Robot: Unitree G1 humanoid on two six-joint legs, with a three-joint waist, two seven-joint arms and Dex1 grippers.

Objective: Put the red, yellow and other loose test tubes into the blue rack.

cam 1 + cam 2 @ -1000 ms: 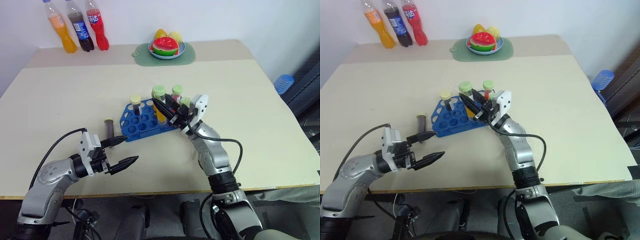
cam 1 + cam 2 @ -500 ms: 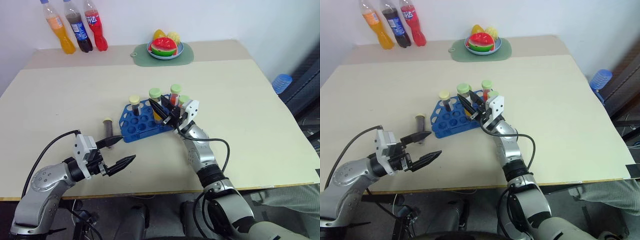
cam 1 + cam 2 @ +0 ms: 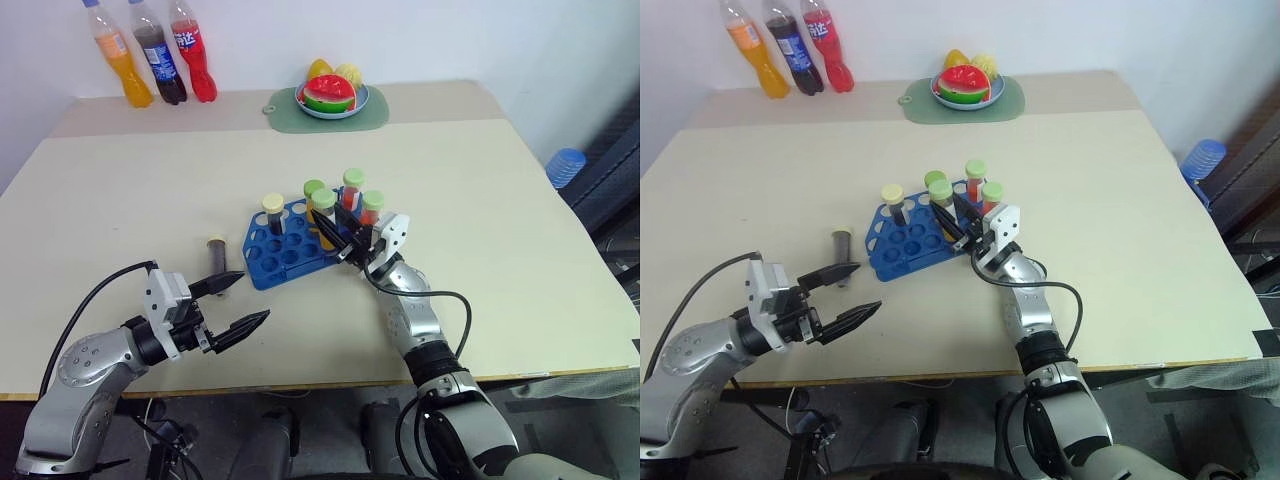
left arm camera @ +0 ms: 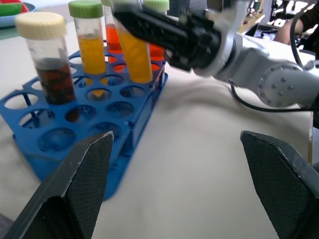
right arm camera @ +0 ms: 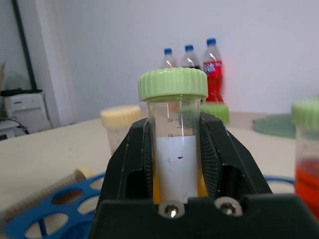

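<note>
The blue rack (image 3: 275, 262) stands mid-table. Upright in it are a cream-capped brown tube (image 3: 271, 205), a green-capped yellow tube (image 4: 89, 45) and two green-capped red-orange tubes (image 3: 352, 180). My right gripper (image 3: 333, 218) is shut on another yellow test tube (image 5: 175, 144) with a green cap. It holds that tube slightly tilted just over the rack's right rows. A loose dark brown tube (image 3: 215, 254) lies flat on the table left of the rack. My left gripper (image 3: 254, 296) is open and holds nothing, near the front edge, below that tube.
Three soda bottles (image 3: 160, 60) stand at the far left corner. A blue plate of fruit (image 3: 333, 95) sits on a green mat at the back. A blue object (image 3: 565, 165) lies beyond the table's right edge.
My right gripper has sunk toward the rack with the yellow tube still in it. The left gripper stays where it was, open.
</note>
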